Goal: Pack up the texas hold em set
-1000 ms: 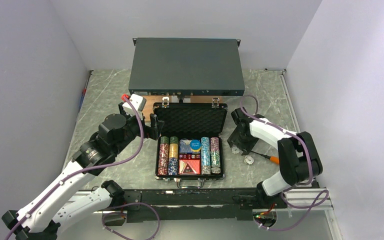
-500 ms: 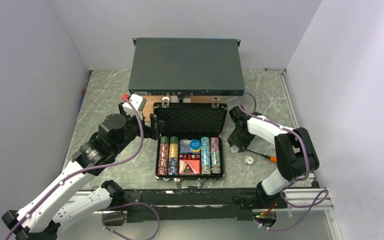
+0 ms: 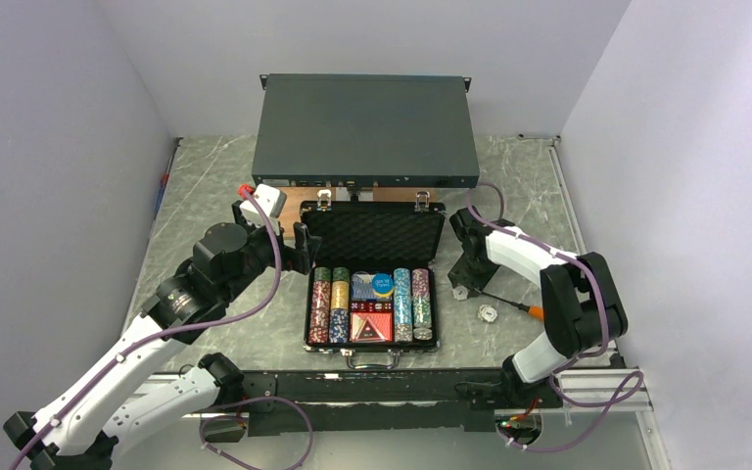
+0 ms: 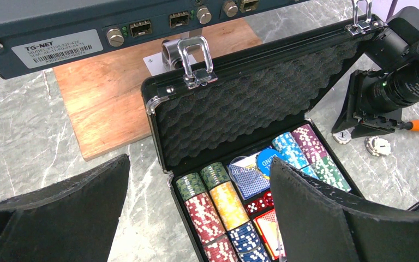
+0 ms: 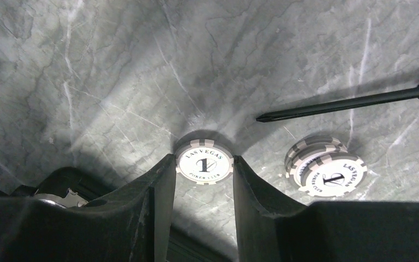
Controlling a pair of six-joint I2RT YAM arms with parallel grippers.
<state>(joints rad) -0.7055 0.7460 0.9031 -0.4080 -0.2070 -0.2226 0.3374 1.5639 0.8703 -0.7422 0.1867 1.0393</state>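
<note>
The black briefcase [image 3: 373, 210] of the texas hold em set lies open mid-table, its foam lid upright. Rows of coloured chips [image 3: 333, 304], card decks, red dice [image 4: 260, 203] and a blue disc [image 3: 383, 284] fill its base. My left gripper [image 3: 302, 245] hovers open at the case's left rim [image 4: 158, 103], its wide pads high above the table. Right of the case, my right gripper [image 5: 203, 157] reaches down to the table, its fingertips pressed on both edges of a flat white "1" chip [image 5: 204, 166]. A small stack of white chips [image 5: 327, 170] lies just right of it.
An orange-handled screwdriver [image 3: 527, 309] lies right of the loose chips, its black shaft [image 5: 338, 103] pointing toward my right gripper. A large dark grey rack box [image 3: 365, 127] sits behind the case on a wooden board [image 4: 109, 98]. White walls close in left and right.
My right gripper has shifted slightly left, and its fingers have narrowed onto the single white chip. The left arm and the case have not moved.
</note>
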